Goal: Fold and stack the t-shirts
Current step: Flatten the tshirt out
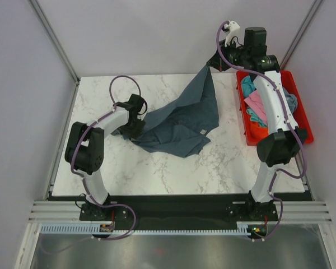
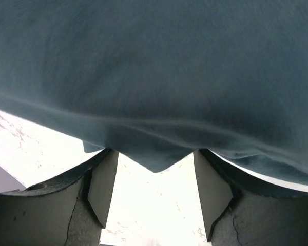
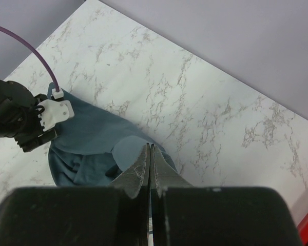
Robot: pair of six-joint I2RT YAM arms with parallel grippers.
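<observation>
The dark slate-blue t-shirt [image 1: 182, 120] lies spread on the marble table [image 1: 157, 174], one corner pulled up toward the back right. Its small white tag [image 1: 203, 132] shows near the right edge. My right gripper [image 1: 211, 66] is shut on that raised corner; in the right wrist view its jaws [image 3: 150, 146] are pressed together with the shirt [image 3: 87, 148] hanging below. My left gripper [image 1: 135, 126] is at the shirt's left edge, open, and the cloth [image 2: 154, 77] lies across its fingertips [image 2: 109, 169]. Pink [image 1: 256, 103] and teal [image 1: 248, 86] shirts lie in the bin. An orange shirt shows there too.
A red plastic bin [image 1: 301, 115] stands at the table's right side, under the right arm's forearm. Grey walls close in the back and sides. The left arm's wrist [image 3: 20, 120] shows in the right wrist view at the shirt's far edge.
</observation>
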